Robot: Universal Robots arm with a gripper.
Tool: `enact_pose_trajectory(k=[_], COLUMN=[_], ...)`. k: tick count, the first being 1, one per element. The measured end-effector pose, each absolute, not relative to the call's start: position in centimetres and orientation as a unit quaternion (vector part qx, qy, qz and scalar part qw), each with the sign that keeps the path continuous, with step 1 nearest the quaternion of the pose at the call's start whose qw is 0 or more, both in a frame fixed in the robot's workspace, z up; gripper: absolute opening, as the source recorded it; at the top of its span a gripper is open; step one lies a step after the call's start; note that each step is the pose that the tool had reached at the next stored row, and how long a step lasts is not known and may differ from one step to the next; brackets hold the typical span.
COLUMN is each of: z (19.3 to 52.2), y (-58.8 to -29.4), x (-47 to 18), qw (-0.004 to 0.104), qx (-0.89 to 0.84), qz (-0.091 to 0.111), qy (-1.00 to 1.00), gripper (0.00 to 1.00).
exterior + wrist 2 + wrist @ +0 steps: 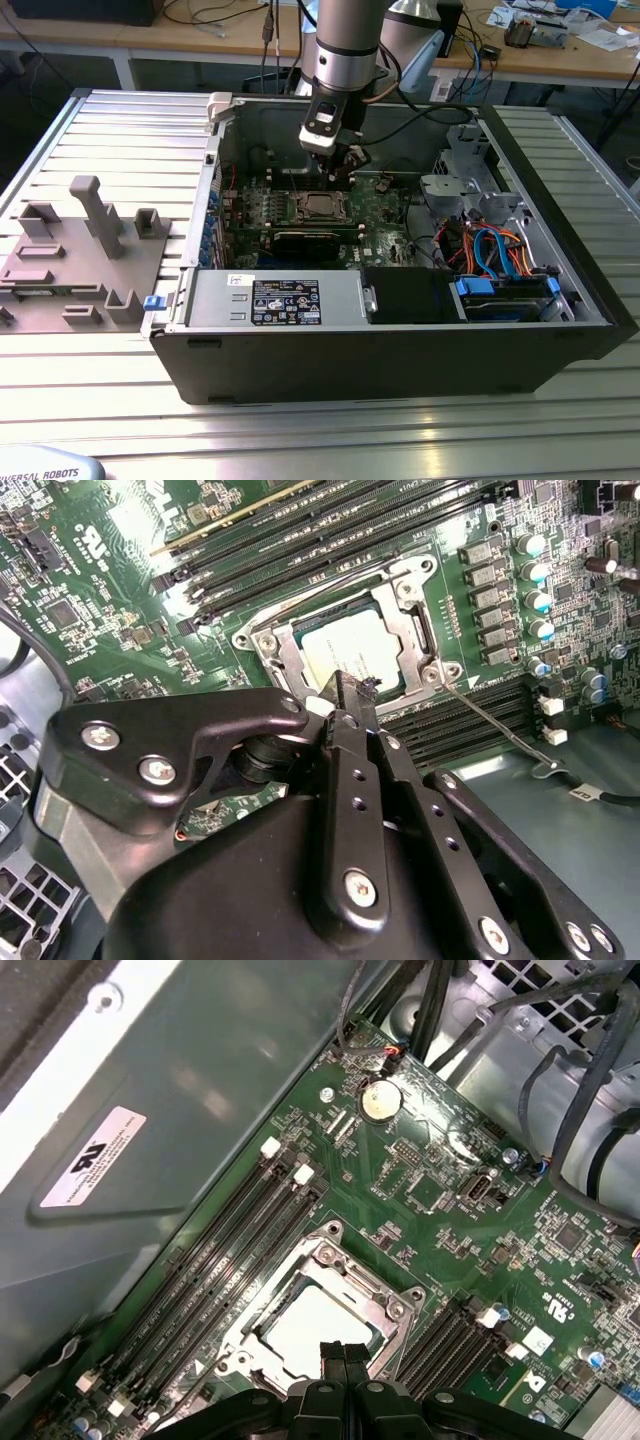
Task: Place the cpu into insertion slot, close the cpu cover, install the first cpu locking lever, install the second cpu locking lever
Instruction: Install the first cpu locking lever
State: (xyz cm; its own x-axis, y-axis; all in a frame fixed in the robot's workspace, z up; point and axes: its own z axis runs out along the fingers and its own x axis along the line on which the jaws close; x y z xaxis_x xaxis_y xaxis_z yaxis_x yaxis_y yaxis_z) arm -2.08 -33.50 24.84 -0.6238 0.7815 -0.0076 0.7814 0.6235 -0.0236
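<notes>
At the exterior view's left a grey moulded fixture (pixel 90 250) is seen lying on the slatted metal table (pixel 120 120), just beside the open computer case (pixel 400 350). Inside the case the green motherboard (pixel 385 215) is laid flat. Near its middle the cpu (pixel 319 207) is seated in the insertion slot (pixel 262 640), whose shiny rim is shown in the second wrist view. The cpu is a small flat square with its pale silver-grey top turned upward. Being square, it has no long axis, and its edges are set parallel and square to the long black memory slots (pixel 230 1260) beside it. The cpu cover (pixel 400 630), a silvery frame, is lowered flat over the slot, and the chip's top is left showing through its window. A thin metal lever (pixel 495 725) is seen slanting away from one corner of the rim, across further memory slots. The gripper (pixel 342 175) is held over the motherboard, just behind the slot in the exterior view. In both wrist views its black fingers (pixel 333 1355) are drawn together with nothing gripped between them, poised at the cover's edge; whether the cover is touched cannot be told. Blue and orange cables (pixel 490 250) are bundled at the exterior view's right.
</notes>
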Motion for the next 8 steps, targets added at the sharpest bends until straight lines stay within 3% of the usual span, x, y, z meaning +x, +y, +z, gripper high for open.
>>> enact_pose_trajectory(k=[8], z=[24.84], y=[-33.50], x=[-2.08], qw=[0.002], qx=[-0.428], qz=[0.012], qy=[-0.904], gripper=[0.11])
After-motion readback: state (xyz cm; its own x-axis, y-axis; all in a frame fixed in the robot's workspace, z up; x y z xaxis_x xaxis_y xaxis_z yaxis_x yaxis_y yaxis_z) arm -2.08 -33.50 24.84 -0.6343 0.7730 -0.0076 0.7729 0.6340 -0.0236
